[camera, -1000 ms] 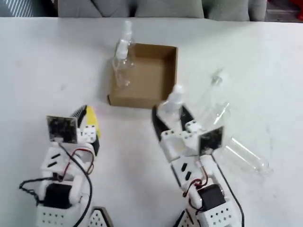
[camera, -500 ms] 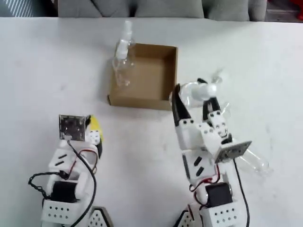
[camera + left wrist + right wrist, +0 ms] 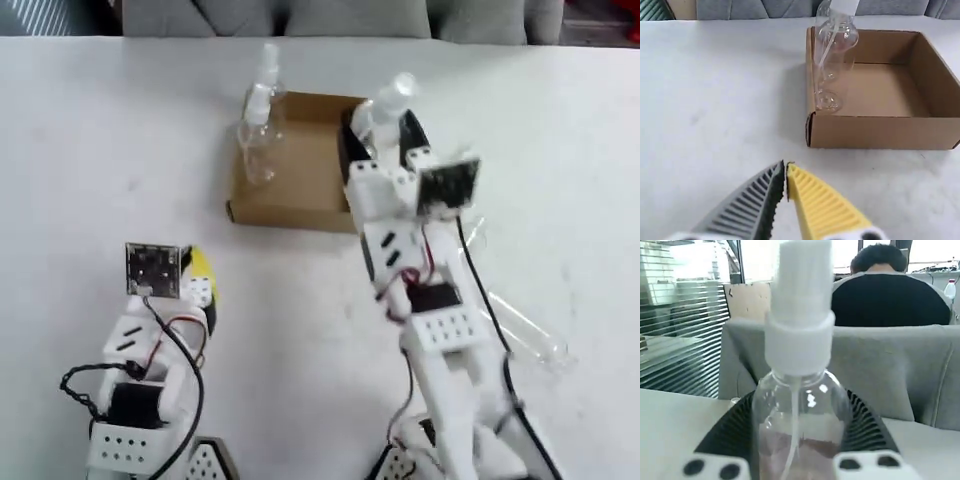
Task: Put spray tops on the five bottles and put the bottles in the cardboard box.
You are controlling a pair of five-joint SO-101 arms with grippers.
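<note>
White table [image 3: 100,130] holds the cardboard box [image 3: 290,213]; my right gripper [image 3: 382,125] squeezes a bottle [image 3: 800,390] over its right edge, my left gripper [image 3: 785,172] is closed.

White table [image 3: 80,130], grey sofa [image 3: 900,375] behind, possibly slatted blinds [image 3: 670,340]

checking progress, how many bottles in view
5 bottles: two upright at the cardboard box's left wall; one in the right tool over the box; two lying on the table, one in the open, one partly behind that arm.

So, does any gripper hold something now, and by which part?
The right gripper holds a clear spray bottle by its round body, below the white spray top. The left gripper is shut with nothing in it.
</note>
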